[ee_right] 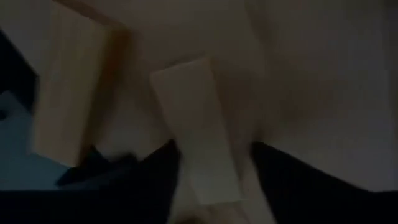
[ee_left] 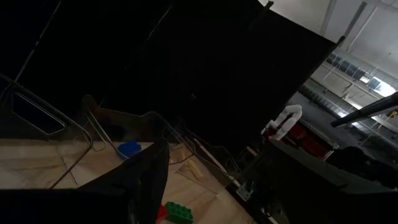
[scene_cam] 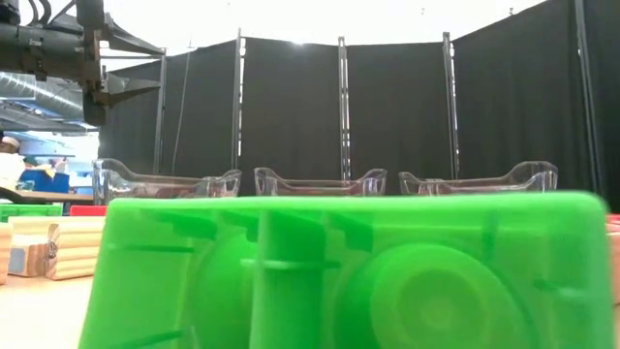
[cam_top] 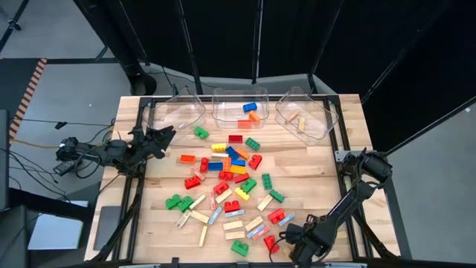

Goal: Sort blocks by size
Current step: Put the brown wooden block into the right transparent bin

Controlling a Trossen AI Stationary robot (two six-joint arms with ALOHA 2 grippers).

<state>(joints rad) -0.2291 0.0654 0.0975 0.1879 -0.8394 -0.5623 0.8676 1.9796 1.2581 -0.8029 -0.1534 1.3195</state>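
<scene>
Three clear bins sit in a row along the table's [cam_top: 312,160] far edge. Taking the middle bin [cam_top: 239,106] as the mark: it holds a blue brick [cam_top: 249,107] and two orange ones, as far as I can count. The bin to its right [cam_top: 306,113] holds about two tan wooden bars, and the bin to its left [cam_top: 178,112] looks bare.

The blocks [cam_top: 230,167] lie scattered on the table on the near side of the middle bin, several dozen in all; too many overlap for a sure count, but red, green, blue, yellow and orange bricks and tan bars all show. One green brick [scene_cam: 349,271] lies right against the low camera.

The left gripper [cam_top: 168,134] hangs just to the near left of the left bin, above the table, its fingers spread wide and holding nothing.

The right gripper [cam_top: 285,237] is down at the table's near edge, far from the middle bin, among the nearest blocks. From its wrist I see a tan bar [ee_right: 198,140] lying between its two dark fingers [ee_right: 155,171], but I cannot tell whether they are clamped on it.
</scene>
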